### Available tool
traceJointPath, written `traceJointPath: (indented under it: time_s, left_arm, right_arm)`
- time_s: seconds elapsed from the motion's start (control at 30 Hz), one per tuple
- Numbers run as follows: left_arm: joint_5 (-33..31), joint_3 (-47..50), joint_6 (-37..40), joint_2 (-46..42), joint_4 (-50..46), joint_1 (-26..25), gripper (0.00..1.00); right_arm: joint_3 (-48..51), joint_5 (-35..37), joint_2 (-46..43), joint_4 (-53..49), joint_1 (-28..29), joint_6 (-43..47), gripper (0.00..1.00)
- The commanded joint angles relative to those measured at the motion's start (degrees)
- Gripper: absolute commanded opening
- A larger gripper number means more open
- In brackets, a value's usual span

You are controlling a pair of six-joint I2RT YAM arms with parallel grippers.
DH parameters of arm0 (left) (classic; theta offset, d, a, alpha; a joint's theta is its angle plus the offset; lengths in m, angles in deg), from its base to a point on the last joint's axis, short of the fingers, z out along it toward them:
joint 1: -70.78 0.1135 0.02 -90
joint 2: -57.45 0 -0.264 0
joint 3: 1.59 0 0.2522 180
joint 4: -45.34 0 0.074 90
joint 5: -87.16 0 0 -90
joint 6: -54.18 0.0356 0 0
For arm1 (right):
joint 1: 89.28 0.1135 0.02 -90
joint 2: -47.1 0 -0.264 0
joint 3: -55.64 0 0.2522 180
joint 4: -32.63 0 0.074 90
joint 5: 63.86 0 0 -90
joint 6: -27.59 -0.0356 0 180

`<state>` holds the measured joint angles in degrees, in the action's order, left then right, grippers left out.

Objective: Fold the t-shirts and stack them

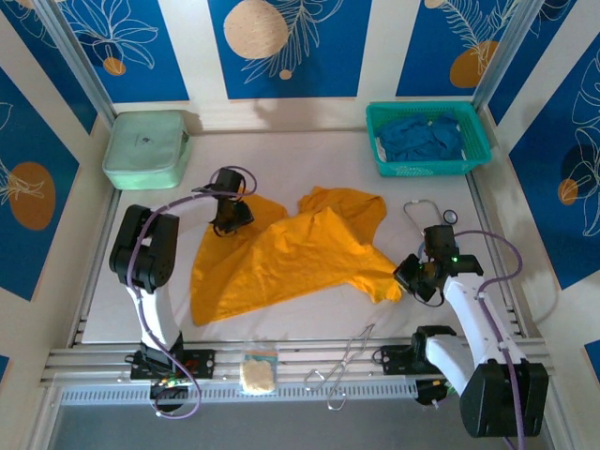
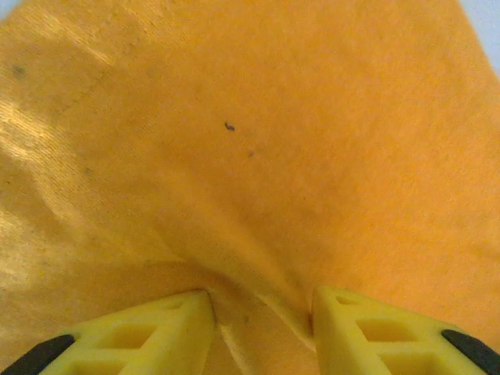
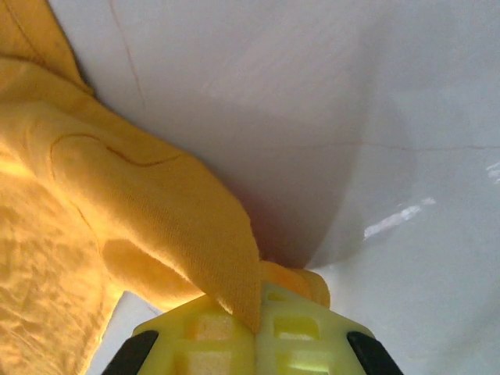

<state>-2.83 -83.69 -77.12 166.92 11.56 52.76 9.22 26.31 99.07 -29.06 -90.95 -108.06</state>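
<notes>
**Inspector:** Location of the task item?

**Surveyor:** The orange t-shirt (image 1: pixel 281 258) is found crumpled and unfolded at the middle of the table (image 1: pixel 309 159). Its long axis runs from far left to near right. The blue t-shirts (image 1: pixel 422 139) are noted in the basket (image 1: pixel 427 171) at the far right corner, well apart.

**Inspector:** Position relative to the arms?

**Surveyor:** The cloth is spanned between both. The left gripper (image 1: pixel 230 220) is set on the far-left corner, and the right gripper (image 1: pixel 410 275) is at the near-right sleeve. The bulk lies to the left of the right gripper.

**Inspector:** Grip states?

**Surveyor:** From above, neither can be judged. In the left wrist view the fingers (image 2: pixel 148 332) are seen apart with a ridge of cloth between them, judged not clamped. In the right wrist view the fingers (image 3: pixel 297 328) are pressed together on a cloth edge.
</notes>
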Motion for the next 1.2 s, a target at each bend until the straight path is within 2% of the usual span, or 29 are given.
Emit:
traceJointPath:
  time_s: [0.0,0.13,0.23,0.5,0.63,0.73,0.8,0.83,0.9,1.03,1.17]
  left_arm:
    - [-2.33,3.27,-0.90,2.97,-1.25,3.52,0.42]
    - [-1.71,3.93,-0.25,1.95,-1.43,6.54,0.40]
    - [-3.35,3.70,-0.78,1.04,-3.30,6.77,0.40]
    - [-6.22,8.72,-3.42,-5.12,-2.28,7.25,0.40]
    - [-6.00,9.58,-3.88,-7.47,-0.07,7.62,0.41]
    - [-4.05,8.02,-3.08,-8.13,1.00,7.61,0.42]
    - [-3.61,5.63,-2.24,-8.04,-0.51,7.65,0.42]
    - [-3.82,4.79,-1.89,-8.36,-1.11,7.64,0.43]
    - [-4.29,3.67,-1.27,-9.14,-1.79,7.65,0.44]
    - [-4.84,1.22,0.05,-9.37,-3.85,7.61,0.45]
    - [-4.58,0.34,0.34,-8.24,-4.16,7.60,0.45]
  right_arm:
    - [1.50,-1.07,0.06,1.10,-2.13,-0.77,0.00]
    - [2.88,-2.10,0.53,1.55,-2.72,-1.27,0.00]
    - [4.20,-3.30,-0.03,1.22,-2.32,-1.91,0.00]
    - [4.04,-0.34,-1.94,-2.98,3.60,-3.20,0.00]
    - [0.19,1.59,0.62,-3.60,6.13,-1.16,0.27]
    - [-3.72,0.31,3.59,-2.34,6.13,0.89,0.43]
    - [-7.31,0.58,6.02,-2.25,6.48,2.14,0.48]
    - [-9.56,0.88,7.52,-2.14,6.66,2.95,0.55]
    - [-13.92,1.33,10.77,-1.08,6.82,5.26,0.57]
    - [-24.42,3.52,22.43,1.74,7.03,13.42,0.56]
    - [-38.16,8.90,38.17,1.51,11.53,23.24,0.52]
